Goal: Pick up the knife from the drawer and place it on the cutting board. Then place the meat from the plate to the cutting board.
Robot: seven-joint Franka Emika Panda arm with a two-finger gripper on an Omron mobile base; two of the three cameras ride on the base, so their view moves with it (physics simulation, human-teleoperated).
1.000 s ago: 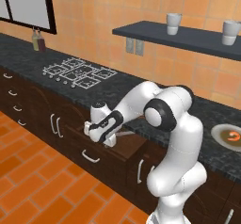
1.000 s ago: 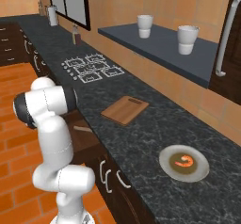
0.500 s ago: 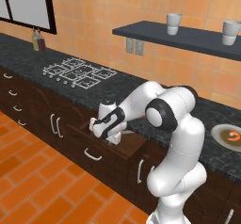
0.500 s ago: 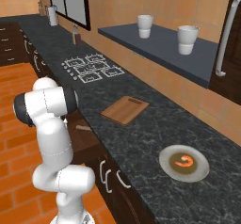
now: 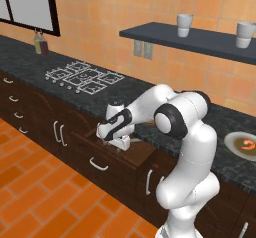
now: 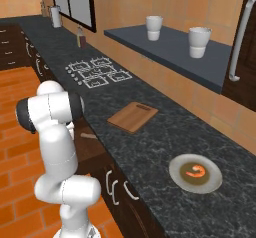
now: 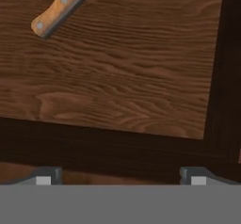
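The gripper (image 5: 118, 143) hangs over the pulled-out drawer (image 5: 141, 153) with its jaws spread wide, nothing in them. From the hand view, the knife (image 7: 61, 6) lies on the drawer floor, wooden handle showing, well clear of the fingertips (image 7: 44, 175). The cutting board (image 6: 133, 116) sits bare on the counter (image 6: 150, 147), and the meat (image 6: 194, 171) sits on the plate (image 6: 195, 183) further along.

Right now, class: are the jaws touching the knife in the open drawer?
Apart. In the hand view the knife lies on the drawer floor at the top left, with bare wood between its handle and the gripper, whose jaws stand wide open at the bottom edge.
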